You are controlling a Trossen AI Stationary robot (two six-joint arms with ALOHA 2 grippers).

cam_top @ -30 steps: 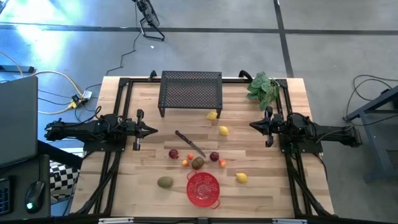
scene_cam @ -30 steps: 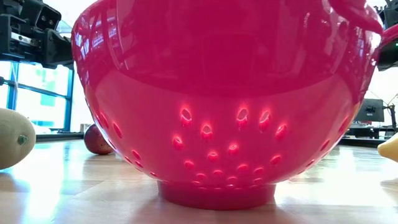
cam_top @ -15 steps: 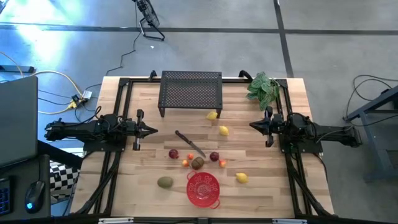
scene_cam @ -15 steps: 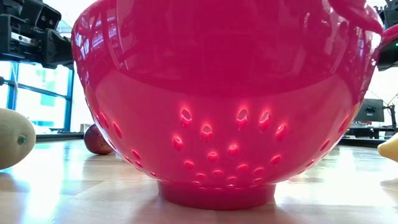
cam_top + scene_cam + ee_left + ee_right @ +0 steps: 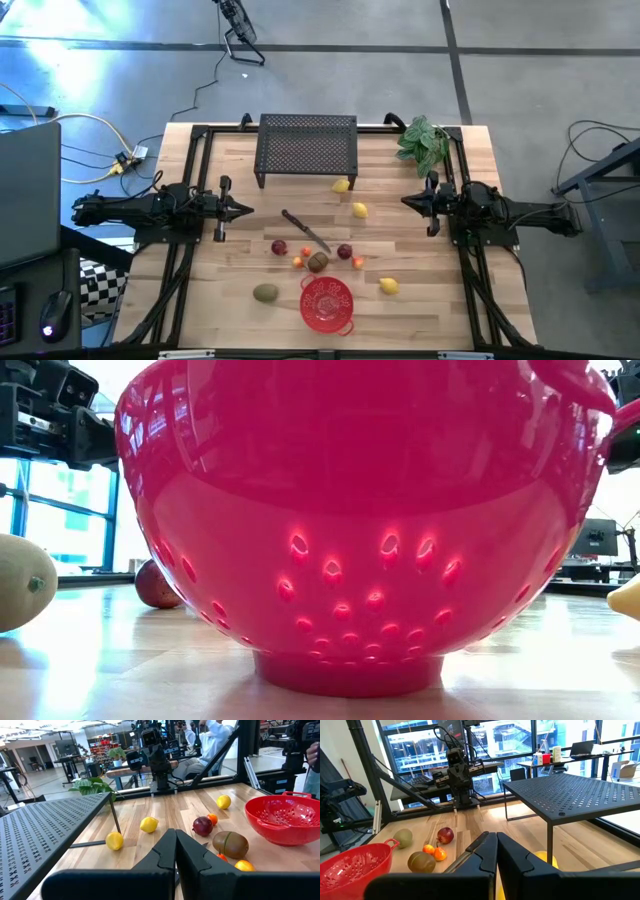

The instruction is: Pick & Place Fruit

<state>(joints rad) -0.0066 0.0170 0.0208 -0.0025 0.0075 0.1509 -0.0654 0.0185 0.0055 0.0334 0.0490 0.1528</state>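
Red and seemingly empty, the colander (image 5: 326, 303) sits at the counter's (image 5: 230, 280) near edge while the fruit lies scattered across the wood: three lemons (image 5: 359, 210), two dark red pieces (image 5: 279, 247), small orange ones (image 5: 298, 262), a kiwi and a green fruit, none yet collected. The left end effector (image 5: 246, 210) and right end effector (image 5: 406, 201) wait at opposite sides, each with fingers pressed together and holding nothing. A knife (image 5: 305, 231), a black perforated rack (image 5: 307, 145) and a leafy bunch (image 5: 424, 142) lie among or behind them. By appearances, the work has not begun; every piece remains to be picked and placed.
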